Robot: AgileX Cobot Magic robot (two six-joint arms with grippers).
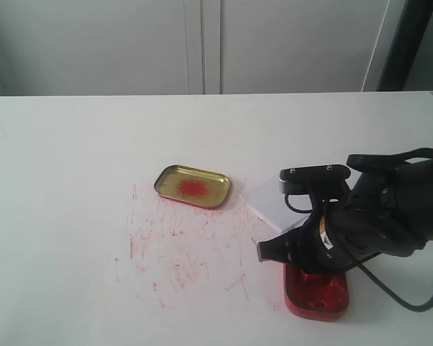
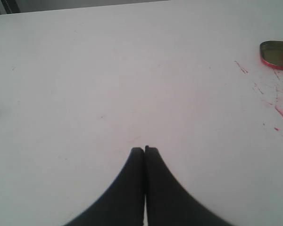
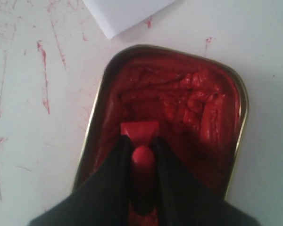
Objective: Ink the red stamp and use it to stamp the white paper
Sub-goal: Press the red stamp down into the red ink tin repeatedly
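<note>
Black fingers of the right end effector (image 3: 141, 142) pinched the one red stamp (image 3: 140, 131), its base down in the one red ink tin (image 3: 243, 99); only the right wrist view clearly showed this stamp. One white paper (image 3: 127, 12) lay just beyond that tin. The left end effector (image 2: 145, 150) was pressed together above the counter (image 2: 85, 70), one gold lid (image 2: 276, 54) off to its side.

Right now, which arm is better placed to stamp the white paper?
Right: its end effector grips the red stamp at the ink tin, beside the white paper; the left end effector is shut and empty.
</note>
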